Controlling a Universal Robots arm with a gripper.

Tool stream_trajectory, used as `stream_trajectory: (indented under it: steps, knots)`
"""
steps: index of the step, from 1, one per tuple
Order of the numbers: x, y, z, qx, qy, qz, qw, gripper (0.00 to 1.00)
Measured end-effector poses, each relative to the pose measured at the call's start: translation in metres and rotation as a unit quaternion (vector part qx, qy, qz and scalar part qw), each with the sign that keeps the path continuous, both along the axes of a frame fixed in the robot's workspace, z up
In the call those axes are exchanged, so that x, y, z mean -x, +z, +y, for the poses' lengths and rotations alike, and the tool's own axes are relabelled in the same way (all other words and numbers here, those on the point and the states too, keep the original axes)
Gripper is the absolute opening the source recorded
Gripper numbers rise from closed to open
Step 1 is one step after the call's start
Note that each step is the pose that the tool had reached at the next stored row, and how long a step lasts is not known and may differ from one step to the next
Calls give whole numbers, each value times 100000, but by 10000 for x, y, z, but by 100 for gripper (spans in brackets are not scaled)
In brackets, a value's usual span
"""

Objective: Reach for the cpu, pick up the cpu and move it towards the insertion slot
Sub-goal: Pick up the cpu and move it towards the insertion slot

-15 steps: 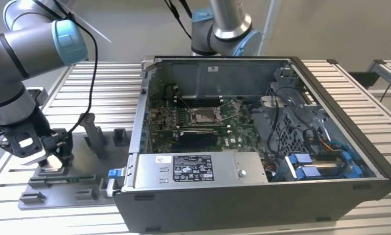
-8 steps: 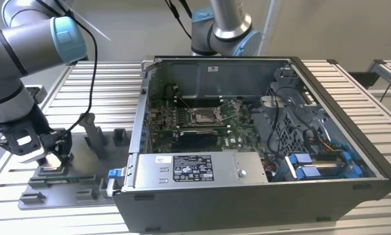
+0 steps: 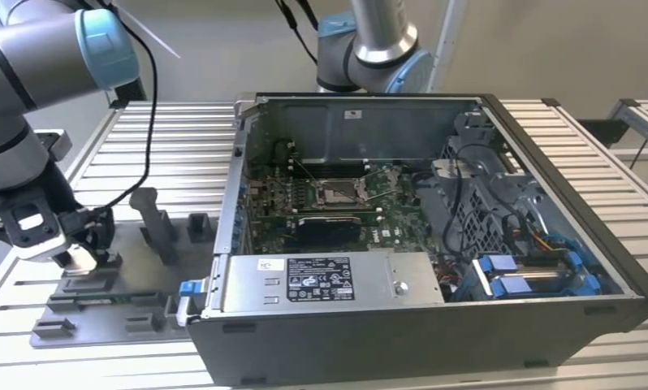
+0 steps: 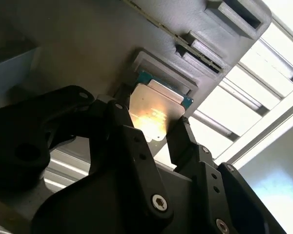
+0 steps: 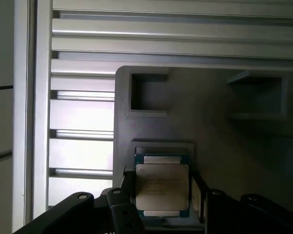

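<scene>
Exterior view: arm angled down, hand [image 3: 81,260] holding cpu [image 5: 162,187] just above grey fixture [image 3: 118,318].

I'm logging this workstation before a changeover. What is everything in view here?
cpu: one, silver, in the gripper, just above the tray
insertion slot: one, silver frame, on the circuit board
circuit board: one, green, inside the case
computer case: one, dark grey, open, on the table
power supply: one, silver, inside the case
tray: one, grey, at the exterior view's left of the case
table: one, silver, slatted
gripper: one, black, holding the cpu
arm: grey, blue caps
</scene>
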State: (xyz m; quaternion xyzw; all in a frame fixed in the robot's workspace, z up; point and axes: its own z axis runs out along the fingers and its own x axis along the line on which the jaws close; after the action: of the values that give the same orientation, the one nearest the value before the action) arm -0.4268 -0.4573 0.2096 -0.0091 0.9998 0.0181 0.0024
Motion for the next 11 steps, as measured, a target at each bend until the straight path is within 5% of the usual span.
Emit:
stream_trajectory:
  steps: [9, 11]
  knots:
    - [0, 138, 4, -4, -213, -20, 100000, 0]
    - [0, 215, 4, 0, -218, -13, 100000, 0]
